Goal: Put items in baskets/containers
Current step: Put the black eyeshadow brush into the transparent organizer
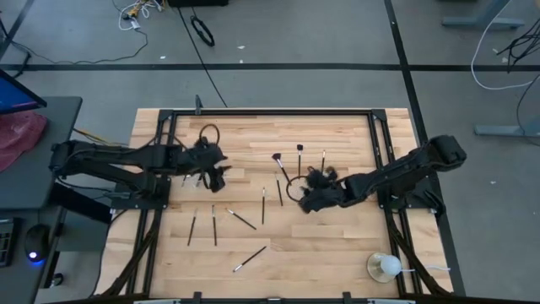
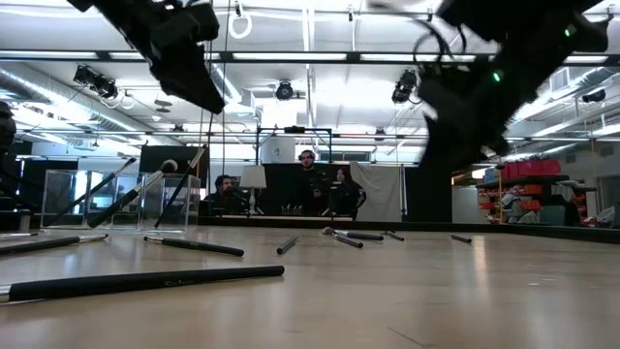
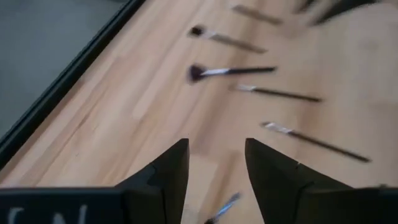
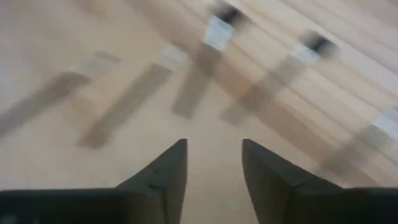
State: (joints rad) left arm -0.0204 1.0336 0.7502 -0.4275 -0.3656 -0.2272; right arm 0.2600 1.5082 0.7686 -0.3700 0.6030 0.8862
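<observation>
Brush (image 2: 145, 282) foreground low; clear holder (image 2: 170, 202) low-only.

Ceiling lamps (image 2: 284, 90) are lighting my workspace evenly, so the wooden table (image 1: 337, 245) is showing bright, with only faint shadows beside the makeup brushes (image 1: 262, 205). Looking level across that table, my arms are reading as black silhouettes against the glowing room, and the nearest brush (image 2: 145, 281) is lying fairly sharp and in focus. My right wrist's picture is smearing the brushes (image 4: 202, 68) into streaks; my left wrist's is blurring too, more mildly.
</observation>
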